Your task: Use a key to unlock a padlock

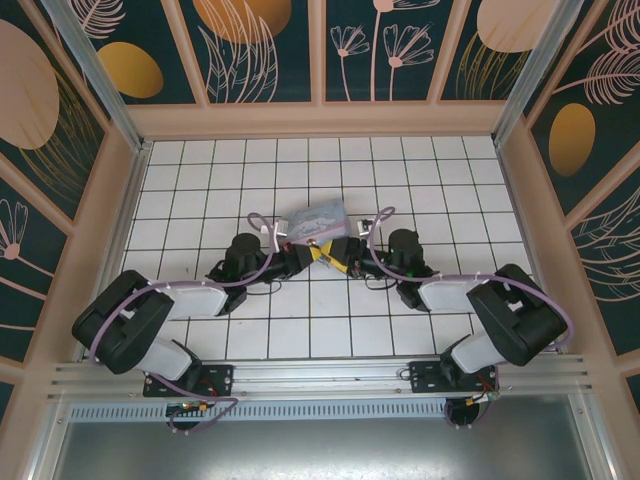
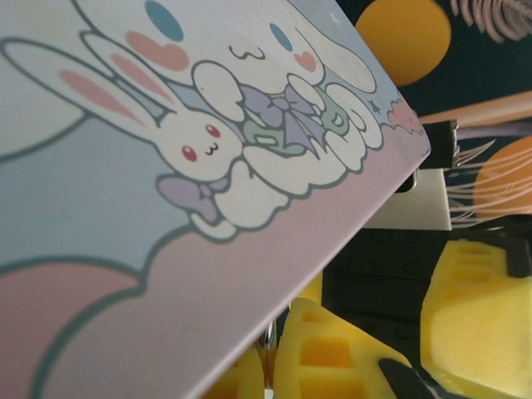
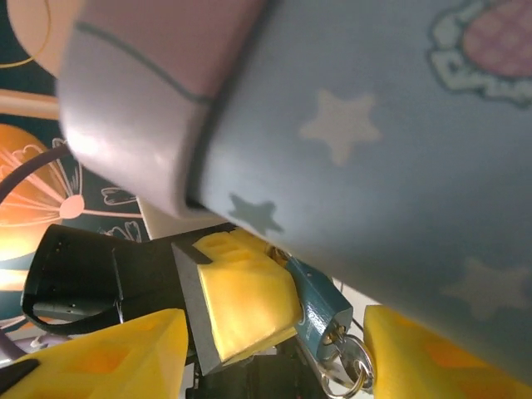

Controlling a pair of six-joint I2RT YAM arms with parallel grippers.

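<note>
Key (image 3: 337, 337) seated in padlock (image 3: 320, 303) at 6 o'clock of box (image 3: 374, 125), left jaws clamped on padlock, right jaws parted, empty; unlocking turn judged outstanding.

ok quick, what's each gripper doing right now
Left gripper: closed, gripping the small dark-blue metal padlock.
Right gripper: open, holding nothing.

A white square-tiled floor (image 1: 300, 170) lies inside peach-framed dark teal wall panels (image 1: 280, 80) printed with orange discs and pale flowers.
</note>
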